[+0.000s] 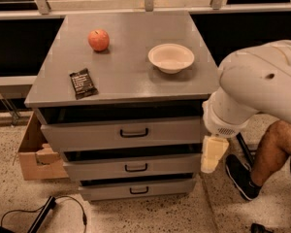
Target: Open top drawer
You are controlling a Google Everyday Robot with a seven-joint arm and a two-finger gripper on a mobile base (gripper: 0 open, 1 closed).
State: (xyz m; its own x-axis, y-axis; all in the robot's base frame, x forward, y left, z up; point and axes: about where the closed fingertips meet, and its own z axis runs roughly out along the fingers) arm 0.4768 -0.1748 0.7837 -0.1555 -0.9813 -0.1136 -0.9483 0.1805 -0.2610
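The top drawer is the tallest grey front panel of the cabinet, with a black bar handle at its middle. A dark gap shows between its top edge and the cabinet top. Two shallower grey drawers sit below it. My gripper, cream coloured, hangs down from the big white arm just off the cabinet's right side, at the height of the second drawer. It is to the right of and below the top drawer's handle, and holds nothing that I can see.
On the cabinet top lie a red apple, a white bowl and a dark snack packet. A cardboard box stands at the left. A person's leg and shoe are at the right. A cable lies on the floor.
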